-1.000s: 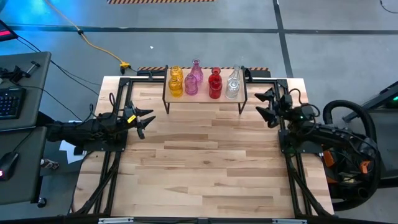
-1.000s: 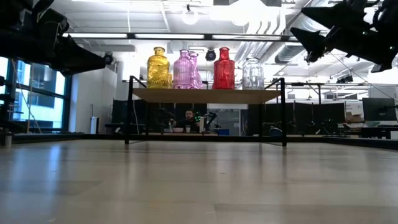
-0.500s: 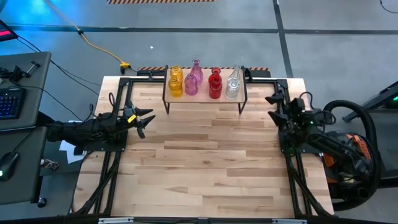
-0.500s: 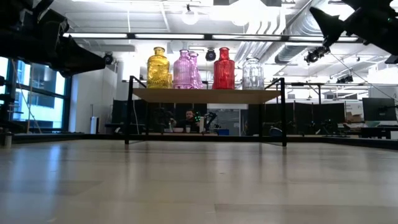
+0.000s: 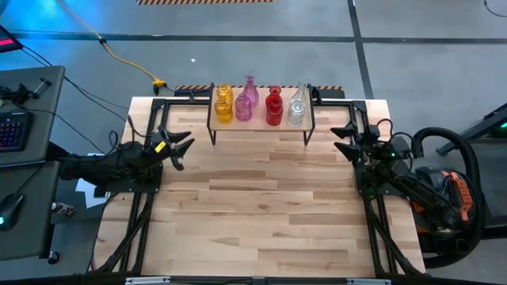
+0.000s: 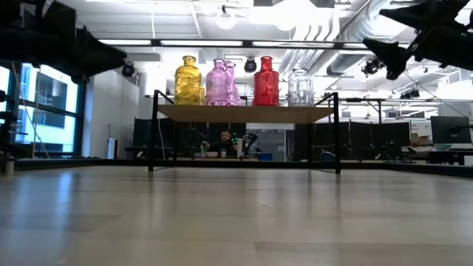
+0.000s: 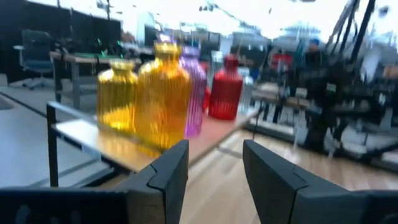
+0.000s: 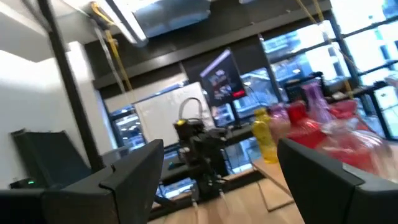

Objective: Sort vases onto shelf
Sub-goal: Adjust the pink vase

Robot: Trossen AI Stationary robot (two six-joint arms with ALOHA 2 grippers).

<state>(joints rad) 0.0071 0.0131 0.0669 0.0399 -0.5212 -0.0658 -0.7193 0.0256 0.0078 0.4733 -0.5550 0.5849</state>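
On the shelf all 8 vases crowd together, so either empty, spread hand, left hand or right hand, swinging near could topple them.

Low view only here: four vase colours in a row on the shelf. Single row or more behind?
Observer: Two rows. From above, the yellow vases, pink vases, red vases and clear vases stand in pairs, front to back, on the shelf.
Operator: Where's the left gripper?
Observer: The left gripper hangs over the table's left edge, pointed toward the shelf, open and empty.
Operator: Right one?
Observer: The right gripper is off the shelf's right end, fingers wide open, empty.
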